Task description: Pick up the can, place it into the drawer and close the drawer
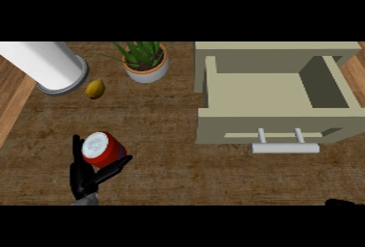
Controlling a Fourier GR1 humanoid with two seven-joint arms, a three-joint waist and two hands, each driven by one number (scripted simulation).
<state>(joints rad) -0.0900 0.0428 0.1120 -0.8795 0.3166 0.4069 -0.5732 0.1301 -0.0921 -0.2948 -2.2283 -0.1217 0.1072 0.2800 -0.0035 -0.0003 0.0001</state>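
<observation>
Red can point(103, 149) with a white top, between the open fingers of the robot's left hand point(84, 181) near the counter's point(178, 173) front left corner; the can tilts, its white end facing up and to the left. The black fingers point(76, 144) are spread in a V, one at the can's left side and one along its near right side, so the hand is not closed on the can. Whether the can's base touches the counter cannot be told. At the far right corner, well apart from the can, a beige drawer point(271, 126) stands pulled out of its cabinet point(278, 47), its open box facing upward and its pale bar handle point(285, 147) projecting toward the front edge on two posts. Along the far edge, from left to right: a large white cylinder point(46, 65) lying tilted at the far left corner, a small yellow lemon point(95, 89) just beside the cylinder's grey-rimmed end, and a potted plant point(146, 60) with green spiky leaves in a pale, orange-rimmed pot. At the front right corner only a black sliver of the right hand point(345, 202) shows; its state cannot be told.
</observation>
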